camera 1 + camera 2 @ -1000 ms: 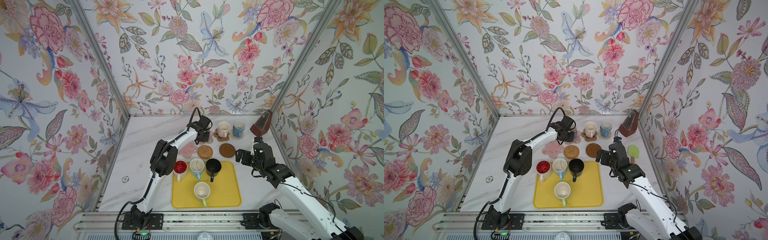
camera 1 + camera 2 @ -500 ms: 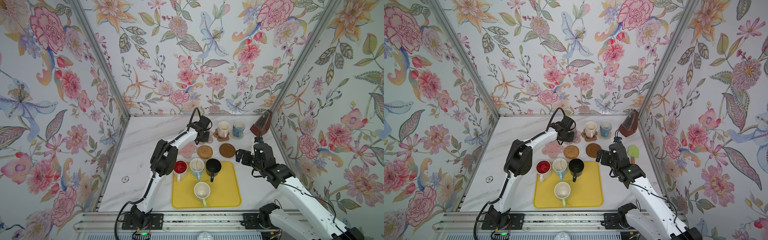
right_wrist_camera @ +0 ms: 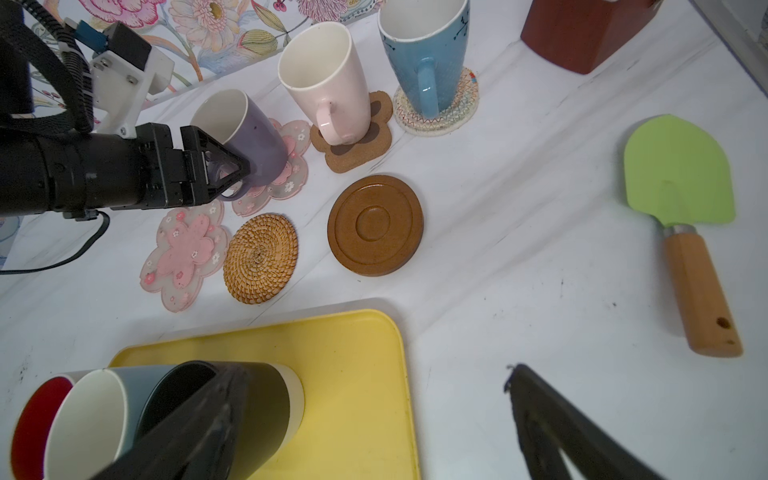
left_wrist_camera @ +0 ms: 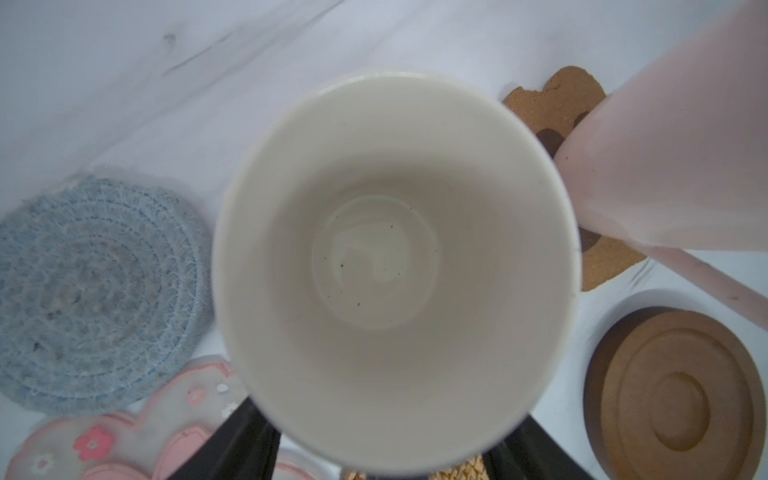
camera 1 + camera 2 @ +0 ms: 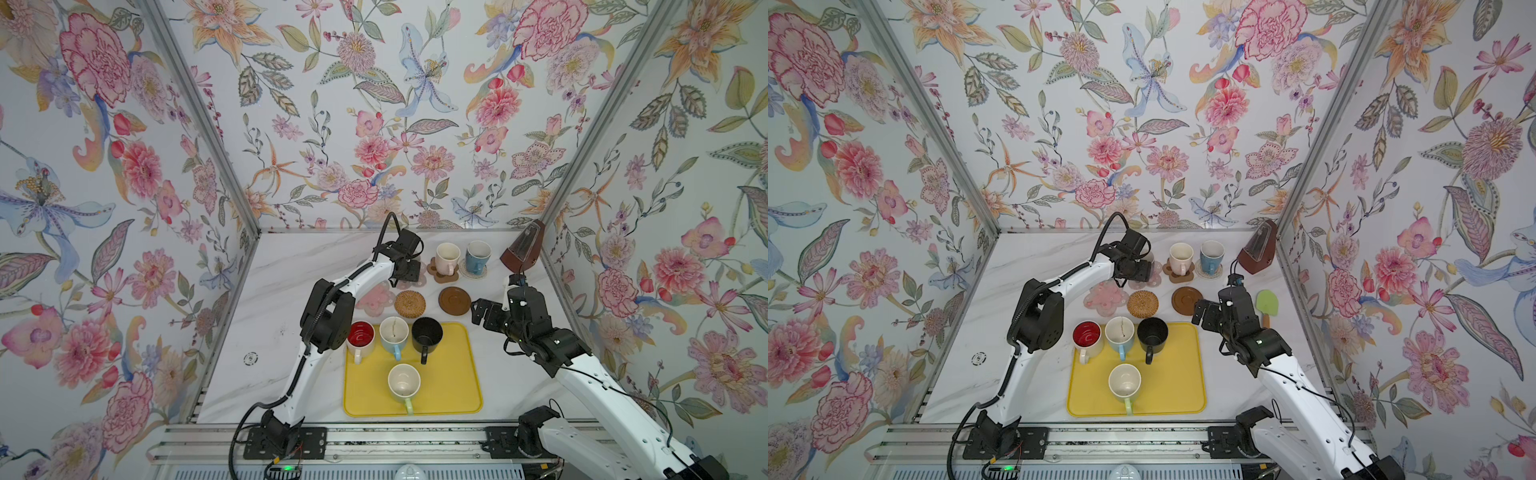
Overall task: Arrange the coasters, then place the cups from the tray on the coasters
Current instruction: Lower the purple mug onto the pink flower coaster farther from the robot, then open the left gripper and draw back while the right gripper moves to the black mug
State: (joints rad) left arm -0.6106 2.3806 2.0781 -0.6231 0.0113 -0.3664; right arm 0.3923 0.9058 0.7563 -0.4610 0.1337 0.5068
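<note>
The left gripper [image 3: 239, 172] fingers were just opened off the purple mug [image 3: 253, 137], now set on the far pink flower coaster [image 3: 293, 174]. The right gripper [image 5: 478, 312] fingers were held spread, empty. Four mugs [image 5: 404, 380] were left on the yellow tray [image 5: 453, 374].

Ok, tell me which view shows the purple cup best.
Right wrist: the purple cup shows side and handle, standing on a flower coaster, left gripper at the handle. Left wrist shows only its cream inside. In both top views the left arm hides most of it.
</note>
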